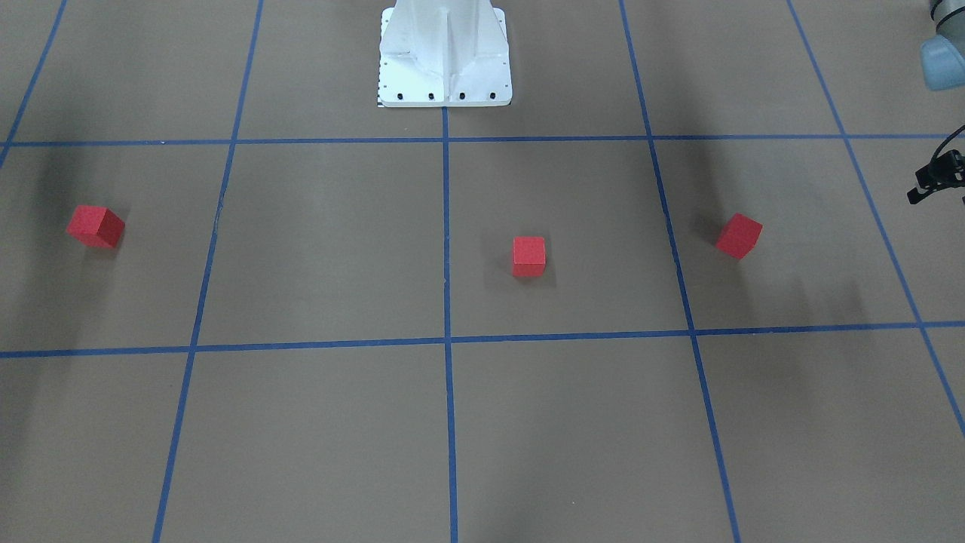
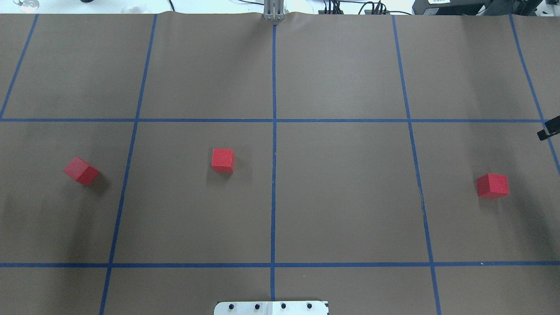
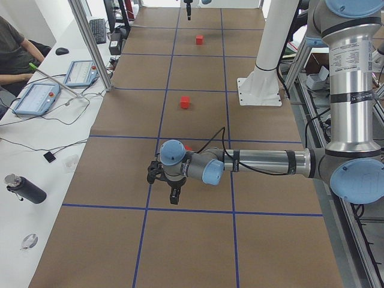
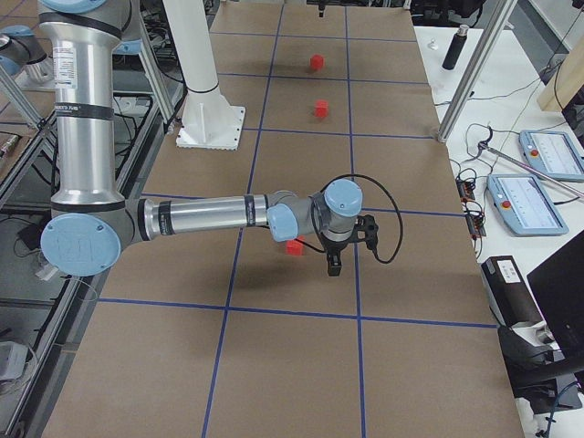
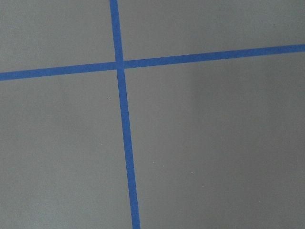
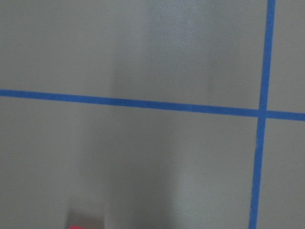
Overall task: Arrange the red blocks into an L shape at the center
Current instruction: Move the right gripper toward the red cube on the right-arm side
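The red blocks (image 2: 223,159) are judged light and stiff; opposite flat faces should be pinched. Jaw state cannot be told.

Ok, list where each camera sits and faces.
Front-facing: across the table, facing the robot's base, steeply down.
Overhead: behind the robot, looking forward and down; base edge shows.
Exterior left: table's left end; left arm near.
Exterior right: opposite end; right arm near.
Left wrist: straight down on blue tape; no body.
Right wrist: likewise.
Shared: front-facing and overhead show all three red blocks.
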You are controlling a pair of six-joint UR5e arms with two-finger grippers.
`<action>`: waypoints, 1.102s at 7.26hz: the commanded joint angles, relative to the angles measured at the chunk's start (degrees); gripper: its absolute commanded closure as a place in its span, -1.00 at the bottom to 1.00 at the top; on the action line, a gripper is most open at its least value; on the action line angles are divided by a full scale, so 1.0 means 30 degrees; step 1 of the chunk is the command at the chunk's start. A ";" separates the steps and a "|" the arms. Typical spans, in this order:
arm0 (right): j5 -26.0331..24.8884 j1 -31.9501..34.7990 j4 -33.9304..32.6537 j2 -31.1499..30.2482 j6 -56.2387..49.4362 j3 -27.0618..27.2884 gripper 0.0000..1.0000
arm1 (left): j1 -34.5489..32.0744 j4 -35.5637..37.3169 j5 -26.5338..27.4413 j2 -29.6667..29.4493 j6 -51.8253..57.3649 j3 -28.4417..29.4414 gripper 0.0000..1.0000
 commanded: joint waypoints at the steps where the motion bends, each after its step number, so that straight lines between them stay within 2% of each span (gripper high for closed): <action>1: -0.0353 -0.2598 0.1744 -0.0590 0.3444 0.0765 -1.00 | 0.0026 -0.0680 -0.0009 0.0046 0.0010 -0.0008 -1.00; 2: -0.1111 -0.3654 0.2716 -0.0649 0.6190 0.0765 -1.00 | 0.0026 -0.0685 -0.0009 0.0046 -0.0019 0.0050 -1.00; 3: -0.2018 -0.4129 0.3161 -0.0707 0.6855 0.0736 -1.00 | 0.0026 -0.0656 -0.0038 0.0104 -0.0019 0.0138 -1.00; 5: -0.2085 -0.4339 0.3195 -0.0882 0.6920 0.0736 -0.99 | 0.0026 -0.0685 -0.1263 0.0134 -0.0048 0.0197 -1.00; 8: -0.2550 -0.5184 0.3224 -0.0797 0.7588 0.0706 -0.98 | -0.0003 -0.0685 -0.1298 0.0134 -0.0048 0.0052 -1.00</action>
